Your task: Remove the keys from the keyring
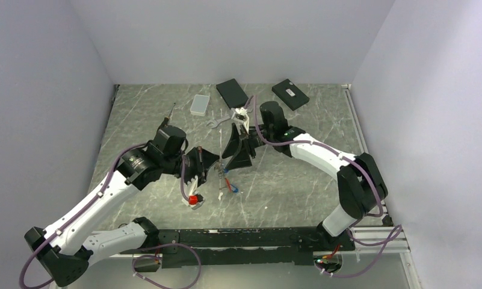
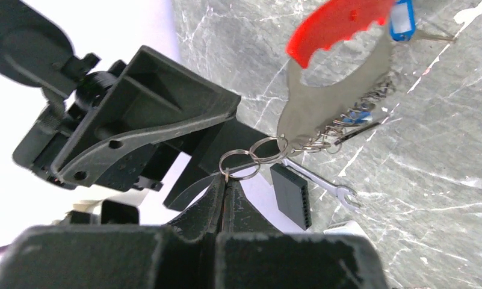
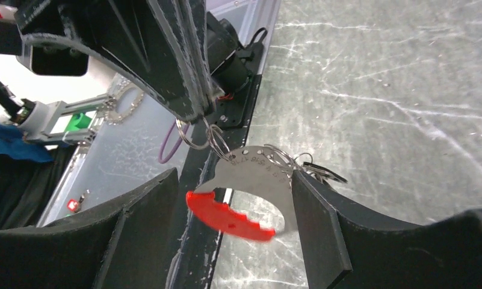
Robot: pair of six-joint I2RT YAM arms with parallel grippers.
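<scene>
Our left claw (image 2: 226,180) clamps the keyring (image 2: 322,102) by its end loop, hanging it above the counter (image 2: 443,150). That lets our right claw (image 3: 235,186), jaws apart around it, reach the keys (image 2: 402,21).

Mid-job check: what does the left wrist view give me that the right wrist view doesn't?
Only left wrist: a blue key head by the keyring, and the wrench on the table. Only right wrist: the right gripper open, either side of the keyring, and lettering on its plate. Both: the left gripper shut on a small ring of the keyring.
</scene>
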